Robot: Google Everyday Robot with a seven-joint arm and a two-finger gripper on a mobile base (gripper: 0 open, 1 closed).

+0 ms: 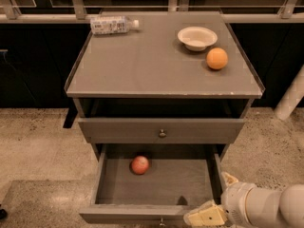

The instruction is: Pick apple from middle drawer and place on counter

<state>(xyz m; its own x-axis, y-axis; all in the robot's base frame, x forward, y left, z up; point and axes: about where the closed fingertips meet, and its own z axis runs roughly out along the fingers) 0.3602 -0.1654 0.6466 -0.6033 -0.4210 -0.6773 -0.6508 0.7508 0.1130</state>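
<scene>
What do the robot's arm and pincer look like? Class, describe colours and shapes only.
The arm is smooth, white and rounded, in fat cylindrical segments. The pincer, at the bottom right by the front corner of the middle drawer, is pale cream and blocky. No cables or markings show.
</scene>
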